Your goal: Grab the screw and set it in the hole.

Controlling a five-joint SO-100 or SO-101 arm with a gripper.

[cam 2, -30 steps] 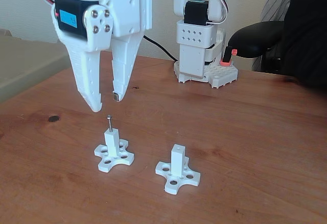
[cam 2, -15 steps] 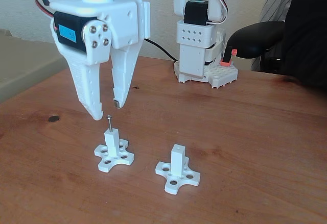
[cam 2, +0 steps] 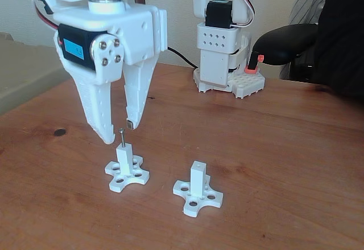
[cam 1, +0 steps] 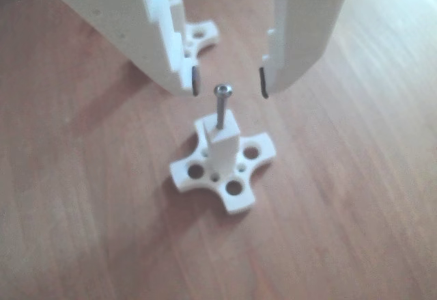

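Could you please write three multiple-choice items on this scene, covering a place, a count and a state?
1. Where is the screw?
A. Lying on the table
B. Standing in the top of the left post in the fixed view
C. Clamped between the fingers

2. How many white cross-based posts stand on the table?
A. One
B. Two
C. Three

3. How is the gripper?
A. Open
B. Shut on the screw
C. Shut on nothing

Answers: 1 B, its shaft rises from that post's end face. 2 B, the right post stands beside it. 3 A, the fingers straddle the screw head without touching.

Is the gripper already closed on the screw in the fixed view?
No, the gripper is open, its fingertips standing apart on either side of the screw, which stands upright in the left post.
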